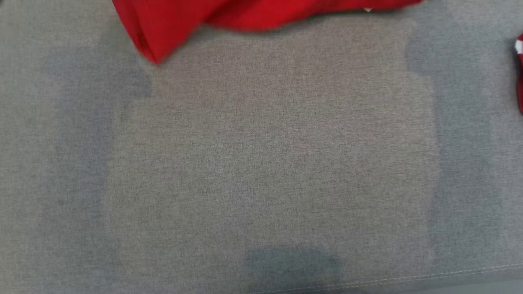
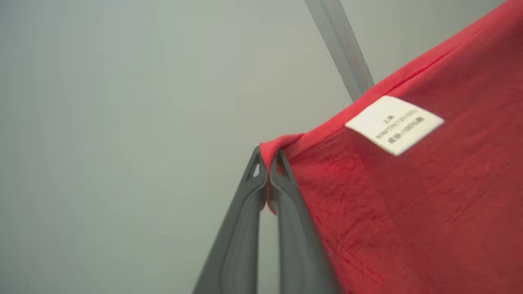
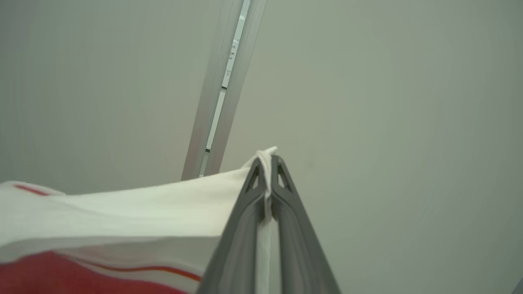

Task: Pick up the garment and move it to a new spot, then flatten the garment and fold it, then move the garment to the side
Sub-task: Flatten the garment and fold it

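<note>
Left end effector (image 2: 267,161): fingers pressed together, pinching the red hem of the garment (image 2: 408,212) beside its white label (image 2: 394,124). Right end effector (image 3: 267,163): pressed together on a white, red-striped edge. Red cloth lies blurred over the far part of the grey bench (image 1: 261,163); contact unclear.

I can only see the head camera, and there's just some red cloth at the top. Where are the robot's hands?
Observer: The left gripper is pinched shut on an edge of the red garment.
Operator: Is there anything on it?
Observer: Yes, a white label with tiny print, close to the pinch.
Operator: And the other hand?
Observer: The right gripper is pinched shut on white cloth that has a thin red stripe.
</note>
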Robot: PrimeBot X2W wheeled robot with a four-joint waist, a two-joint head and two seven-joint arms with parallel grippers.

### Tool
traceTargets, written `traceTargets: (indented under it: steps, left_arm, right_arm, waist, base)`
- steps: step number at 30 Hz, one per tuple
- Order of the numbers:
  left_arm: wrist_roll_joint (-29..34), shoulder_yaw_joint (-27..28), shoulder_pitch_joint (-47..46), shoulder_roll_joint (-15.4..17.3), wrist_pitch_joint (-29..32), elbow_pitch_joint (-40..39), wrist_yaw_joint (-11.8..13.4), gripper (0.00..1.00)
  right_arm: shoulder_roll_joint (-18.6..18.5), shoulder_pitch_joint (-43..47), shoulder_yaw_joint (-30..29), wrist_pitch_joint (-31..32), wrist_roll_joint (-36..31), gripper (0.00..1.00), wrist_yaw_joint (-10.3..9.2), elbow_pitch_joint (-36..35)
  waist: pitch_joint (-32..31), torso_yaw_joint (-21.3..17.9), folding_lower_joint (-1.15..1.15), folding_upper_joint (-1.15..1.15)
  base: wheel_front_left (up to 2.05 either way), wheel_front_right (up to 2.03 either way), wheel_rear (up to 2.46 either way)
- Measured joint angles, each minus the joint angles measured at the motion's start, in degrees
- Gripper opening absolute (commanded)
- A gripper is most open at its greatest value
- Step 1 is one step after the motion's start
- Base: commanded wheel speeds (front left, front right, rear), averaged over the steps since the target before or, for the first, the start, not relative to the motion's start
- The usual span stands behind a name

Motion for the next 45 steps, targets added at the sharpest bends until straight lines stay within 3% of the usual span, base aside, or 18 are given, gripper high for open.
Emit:
traceTargets:
  steps: [4,7,11,14,22,28,36,45]
  left_arm:
    - [1.85,1.13,-6.65,0.12,-2.50,2.12,2.80,0.00]
    - [3.36,1.87,-11.06,0.32,-3.79,1.59,4.92,0.00]
    - [4.12,2.48,-12.41,0.29,-4.25,-1.20,4.88,0.00]
    - [3.87,3.52,-9.49,0.86,-4.37,-2.53,4.80,0.00]
    - [1.77,6.35,3.47,1.20,-4.39,-3.02,3.63,0.00]
    - [-0.21,8.83,15.55,-0.05,-4.39,-4.68,3.15,0.00]
    - [-1.91,13.60,35.31,-4.45,-4.41,-8.12,2.46,0.00]
    - [-1.76,19.16,56.23,-10.00,-4.39,-8.28,1.09,0.00]
  right_arm:
    - [0.49,-4.53,-4.98,-0.16,-3.03,0.00,0.01,0.74]
    - [0.78,-6.08,-10.01,-0.18,-6.10,0.00,0.02,-3.46]
    - [0.71,-5.73,-13.71,-0.24,-9.82,0.00,0.00,-10.74]
    - [0.45,-3.90,-15.52,-0.24,-10.56,0.00,0.01,-12.32]
    - [-0.42,6.34,-13.68,-0.24,-3.96,0.00,0.04,-10.24]
    - [-1.94,19.00,-8.87,-0.23,7.04,0.00,0.04,-12.49]
    - [-5.05,38.60,-7.99,-0.23,18.01,0.00,0.09,-21.00]
    - [-4.36,59.69,-6.19,-0.23,22.49,0.00,0.09,-21.40]
  waist:
    - [1.43,0.43,0.00,0.00]
    - [1.07,0.44,0.00,0.00]
    - [1.31,0.65,-0.01,0.00]
    - [2.05,0.75,-0.01,0.00]
    - [6.35,0.17,-0.01,0.00]
    - [7.24,-0.91,-0.01,0.00]
    - [3.08,-1.72,-0.01,0.00]
    - [-5.88,-2.18,-0.02,0.00]
  base:
    - [0.00,0.00,0.00]
    - [0.00,0.00,0.00]
    - [0.00,0.00,0.00]
    - [0.00,0.00,0.00]
    - [0.00,0.00,0.00]
    - [0.00,0.00,0.00]
    - [0.00,0.00,0.00]
    - [0.00,0.00,0.00]
